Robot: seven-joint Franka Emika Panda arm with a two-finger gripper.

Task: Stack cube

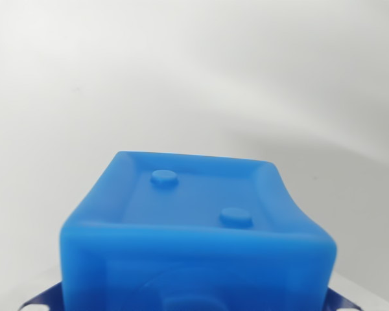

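A: Report the position of the blue cube (198,227).

B: It fills the lower centre of the wrist view, very near the lens and slightly blurred; its bottom runs off the lower edge of the picture; the upward-facing side is a shallow recessed panel with a raised rim.

A: Surface features?

B: Two round studs stand on the recessed panel; the far stud (164,177) sits toward the wrist view's left; the near stud (236,216) sits toward the wrist view's right; the front face below the rim shows a faint circular relief, cut off by the lower edge.

A: Anything under the cube?

B: Darker blue corners (42,299) project at the bottom on both sides of the cube; what they belong to cannot be determined.

A: Gripper condition?

B: Whether the jaws are spread or pinching the cube cannot be told from this view.

A: Surroundings?

B: A plain white surface (194,71) fills the rest of the picture; soft grey shading crosses it above and to the wrist view's right of the cube.
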